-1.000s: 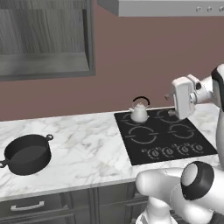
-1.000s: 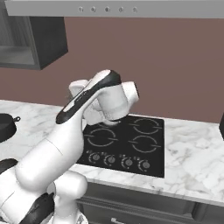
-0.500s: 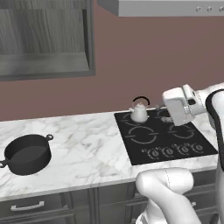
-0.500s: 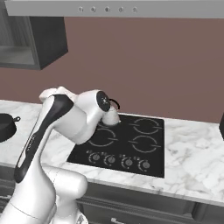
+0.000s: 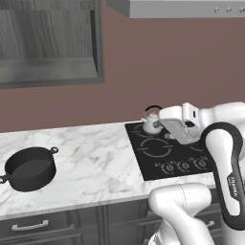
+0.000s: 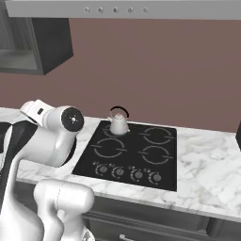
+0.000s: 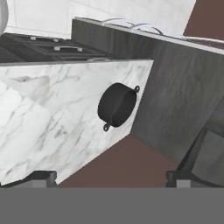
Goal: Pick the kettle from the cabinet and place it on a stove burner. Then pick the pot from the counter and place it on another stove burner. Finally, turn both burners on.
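The pale kettle (image 5: 152, 122) (image 6: 118, 124) stands upright on the back left burner of the black cooktop (image 5: 178, 154) (image 6: 133, 175). On the white marble counter (image 5: 95, 158), far left, sits the black pot (image 5: 29, 168), which also shows in the hand view as the pot (image 7: 117, 105). My gripper (image 5: 170, 127) hovers well in front of the kettle, nearer my base, touching nothing. Its fingertips (image 7: 41, 176) stand wide apart, so the gripper (image 7: 109, 177) is open and empty. The dark grey wall cabinet (image 5: 48, 43) hangs open at the upper left.
Round knobs (image 6: 127, 173) line the cooktop's front edge. The front left burner (image 6: 108, 148) and both right burners (image 6: 157, 134) are bare. A grey range hood (image 5: 182, 7) hangs above the stove. Drawers (image 5: 33, 225) run under the counter. Open marble (image 6: 212, 164) lies right of the stove.
My arm has swung left, carrying the hand left and back toward my base, away from the kettle. Kettle and pot have not moved. The gripper stays open.
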